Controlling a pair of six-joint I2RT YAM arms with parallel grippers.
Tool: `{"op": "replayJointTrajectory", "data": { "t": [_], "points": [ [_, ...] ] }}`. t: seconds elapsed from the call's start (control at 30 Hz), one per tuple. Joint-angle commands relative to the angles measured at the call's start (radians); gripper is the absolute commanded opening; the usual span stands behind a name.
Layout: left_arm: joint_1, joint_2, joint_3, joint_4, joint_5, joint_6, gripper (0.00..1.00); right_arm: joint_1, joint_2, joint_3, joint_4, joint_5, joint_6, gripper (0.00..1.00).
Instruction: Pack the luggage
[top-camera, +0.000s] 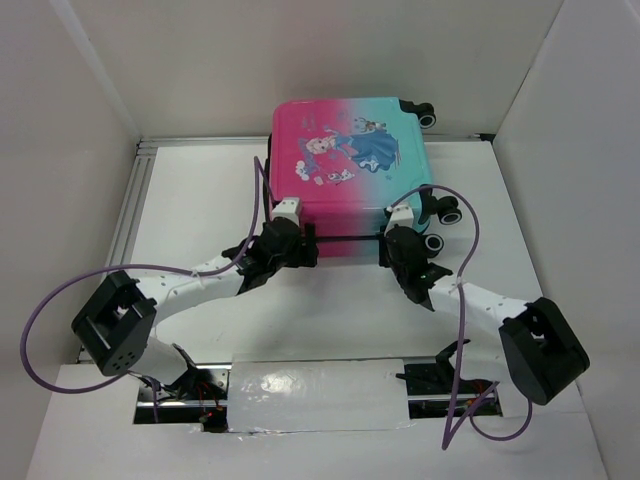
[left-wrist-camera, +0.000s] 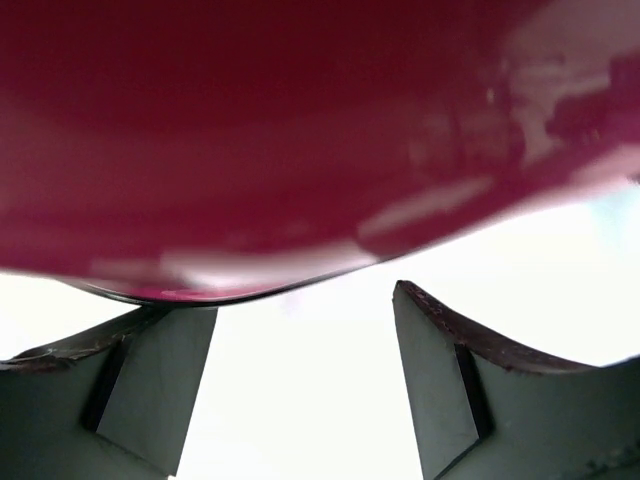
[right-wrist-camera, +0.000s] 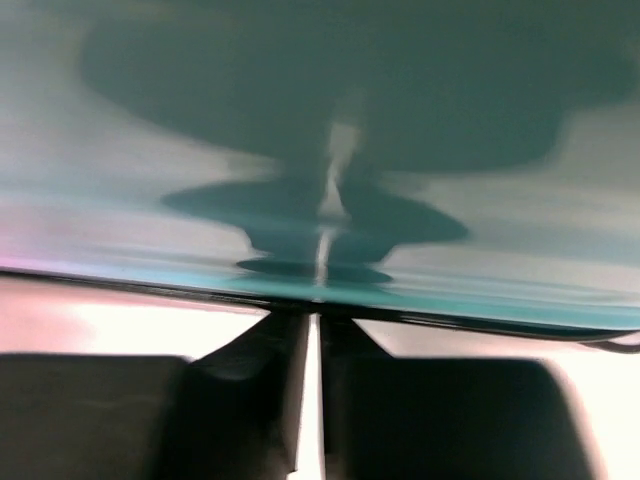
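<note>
The luggage (top-camera: 350, 160) lies flat and closed at the back of the white table, its pink-to-teal shell with the cartoon print facing up. My left gripper (top-camera: 297, 232) is at its near pink edge; the left wrist view shows the jaws (left-wrist-camera: 300, 300) wide open under the pink shell (left-wrist-camera: 300, 130), nothing between them. My right gripper (top-camera: 402, 235) is at the near teal edge. In the right wrist view its fingers (right-wrist-camera: 318, 325) stand almost together, a thin slit of light between them, tips against the black trim below the teal shell (right-wrist-camera: 320, 120). That view is blurred.
The suitcase's black-and-white wheels (top-camera: 450, 210) stick out on its right side, close to my right arm. White walls box in the table on the left, back and right. A taped silvery panel (top-camera: 315, 395) lies at the near edge between the arm bases.
</note>
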Motion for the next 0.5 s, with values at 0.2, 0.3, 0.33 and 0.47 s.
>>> {"op": "replayJointTrajectory", "data": {
  "t": [0.2, 0.3, 0.33, 0.47],
  "points": [
    [0.008, 0.028, 0.011, 0.073, -0.001, 0.006, 0.82, 0.007, 0.035, 0.028, 0.183, 0.024, -0.042, 0.0],
    [0.008, 0.05, 0.02, 0.073, -0.01, 0.016, 0.81, 0.016, 0.015, 0.061, 0.114, 0.004, -0.021, 0.0],
    [0.008, 0.062, 0.03, 0.073, -0.021, 0.016, 0.8, 0.016, 0.006, 0.071, 0.091, -0.005, -0.001, 0.0],
    [0.008, 0.087, 0.048, 0.063, -0.061, 0.016, 0.77, 0.026, -0.004, 0.104, -0.018, -0.015, 0.034, 0.0]
  ]
}}
